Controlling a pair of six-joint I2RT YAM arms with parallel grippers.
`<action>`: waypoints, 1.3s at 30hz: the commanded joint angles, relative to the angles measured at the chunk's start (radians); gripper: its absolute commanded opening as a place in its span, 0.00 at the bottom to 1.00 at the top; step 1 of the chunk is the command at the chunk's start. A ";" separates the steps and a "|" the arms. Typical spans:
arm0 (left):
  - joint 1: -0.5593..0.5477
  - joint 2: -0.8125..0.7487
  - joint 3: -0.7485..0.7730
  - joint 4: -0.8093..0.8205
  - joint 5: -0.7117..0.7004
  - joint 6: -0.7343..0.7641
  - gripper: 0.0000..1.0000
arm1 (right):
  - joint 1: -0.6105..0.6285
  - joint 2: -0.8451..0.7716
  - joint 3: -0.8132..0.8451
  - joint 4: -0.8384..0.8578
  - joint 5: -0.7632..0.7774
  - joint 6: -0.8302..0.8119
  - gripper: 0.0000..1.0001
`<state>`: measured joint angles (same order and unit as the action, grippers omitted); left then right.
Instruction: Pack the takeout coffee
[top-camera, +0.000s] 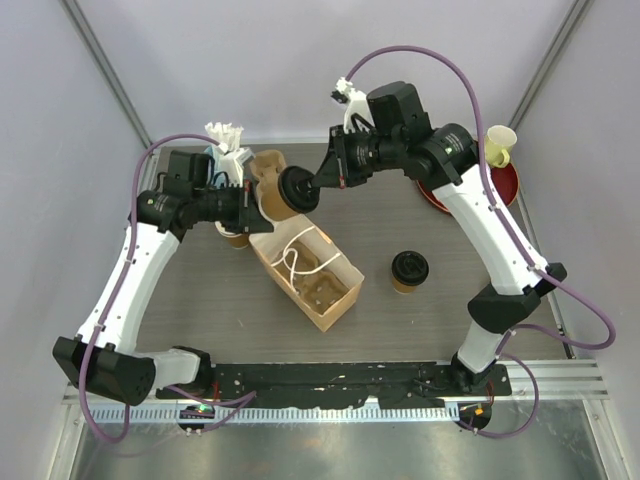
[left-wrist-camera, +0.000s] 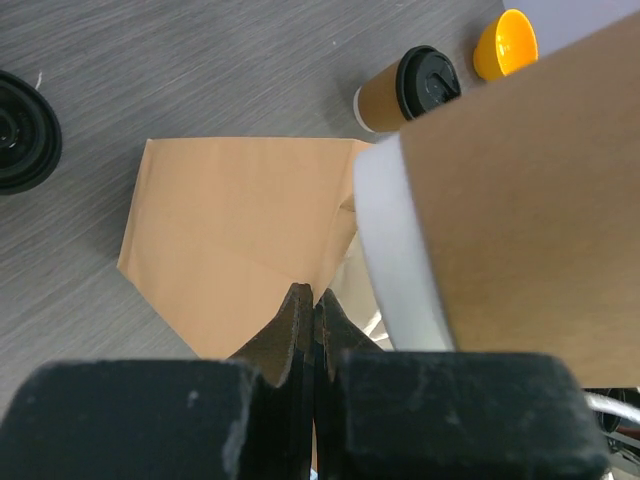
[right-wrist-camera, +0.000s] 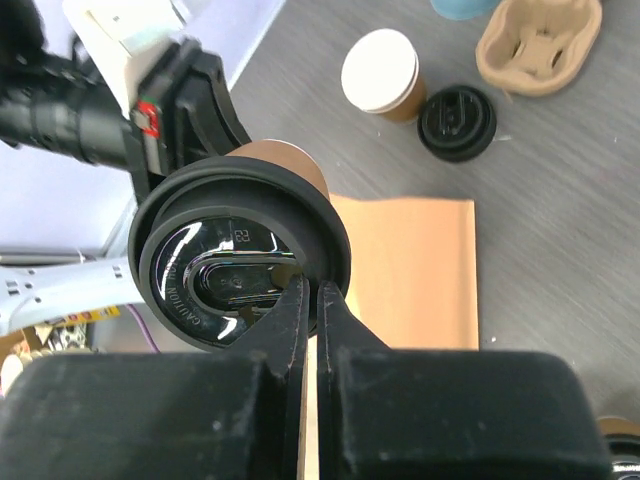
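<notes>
The right pincer (right-wrist-camera: 311, 297) is clamped on the rim of the black lid (right-wrist-camera: 215, 255) of one coffee cup (top-camera: 272, 200), which it holds on its side in the air above the open paper bag (right-wrist-camera: 420, 270). The left pincer (left-wrist-camera: 308, 300) is closed just beside the cup's base; whether it pinches anything cannot be told. The second coffee cup (top-camera: 409, 270) stands on the worktop (top-camera: 440, 320), right of the bag.

— Arms?
— Left arm (top-camera: 125, 288) and right arm (top-camera: 495, 235): white tapered shells, black cylindrical joints, black base blocks on a black rail (top-camera: 340, 378) at 6 o'clock.
— Cabling?
— One purple cable (top-camera: 100, 330) looped along each arm.
— Grippers?
— Left gripper (left-wrist-camera: 305, 295) and right gripper (right-wrist-camera: 309, 290): matte black, scuffed block housings, slim wedge fingers. Each wrist has a white mount (top-camera: 225, 135). The left housing has a small red mark (right-wrist-camera: 148, 118).
</notes>
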<state>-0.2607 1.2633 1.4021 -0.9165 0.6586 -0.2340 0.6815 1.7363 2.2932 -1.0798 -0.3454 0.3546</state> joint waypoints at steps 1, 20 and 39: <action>-0.005 -0.005 0.020 0.033 -0.001 -0.007 0.00 | 0.004 -0.040 -0.040 -0.025 -0.093 -0.057 0.01; -0.018 0.008 0.046 0.031 -0.005 0.012 0.00 | 0.214 0.199 0.219 -0.356 0.325 -0.103 0.01; -0.018 0.021 0.041 0.022 0.045 0.039 0.00 | 0.308 0.376 0.193 -0.324 0.609 -0.215 0.01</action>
<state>-0.2726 1.2915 1.4071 -0.9150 0.6266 -0.2008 0.9699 2.0792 2.4863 -1.4185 0.2081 0.1829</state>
